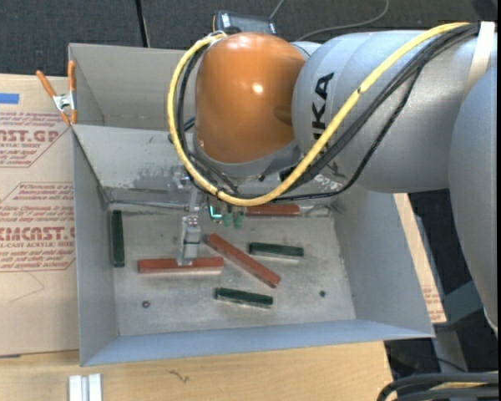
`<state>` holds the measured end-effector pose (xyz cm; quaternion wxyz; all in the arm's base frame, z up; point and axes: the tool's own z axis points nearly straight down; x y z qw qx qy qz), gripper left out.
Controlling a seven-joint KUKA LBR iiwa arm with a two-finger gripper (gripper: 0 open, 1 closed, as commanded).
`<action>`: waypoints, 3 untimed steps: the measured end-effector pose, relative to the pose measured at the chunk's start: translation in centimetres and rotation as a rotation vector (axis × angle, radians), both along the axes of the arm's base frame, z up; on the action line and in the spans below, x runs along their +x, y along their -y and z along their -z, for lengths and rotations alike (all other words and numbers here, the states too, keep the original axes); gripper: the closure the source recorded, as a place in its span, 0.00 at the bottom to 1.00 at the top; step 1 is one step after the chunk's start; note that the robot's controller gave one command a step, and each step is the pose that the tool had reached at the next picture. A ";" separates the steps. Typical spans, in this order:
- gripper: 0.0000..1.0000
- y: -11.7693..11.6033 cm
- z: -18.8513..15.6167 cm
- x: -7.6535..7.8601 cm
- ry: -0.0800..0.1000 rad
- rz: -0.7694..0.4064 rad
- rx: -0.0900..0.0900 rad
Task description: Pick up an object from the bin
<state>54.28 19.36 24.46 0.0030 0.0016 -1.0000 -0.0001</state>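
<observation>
My gripper (189,253) hangs below the orange cover, left of the bin's middle. Its lower end comes down onto a flat red-brown bar (171,266) that lies lengthwise on the bin floor. Whether it touches the bar I cannot tell. A second red-brown bar (244,261) lies slanted just to the right, its upper end close to the gripper. A dark green bar (275,250) lies beyond it to the right.
Another dark green bar (243,297) lies near the front wall, and one (117,238) stands lengthwise along the left wall. A red-brown bar (273,210) sits at the back, partly under the arm. The arm and its cables cover the bin's back right.
</observation>
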 end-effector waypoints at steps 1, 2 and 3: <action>0.00 -1.7 17.8 -1.1 -0.001 -0.152 -0.001; 1.00 -1.8 17.3 -0.8 0.006 -0.151 0.002; 1.00 -5.2 3.1 -2.3 0.015 -0.092 0.005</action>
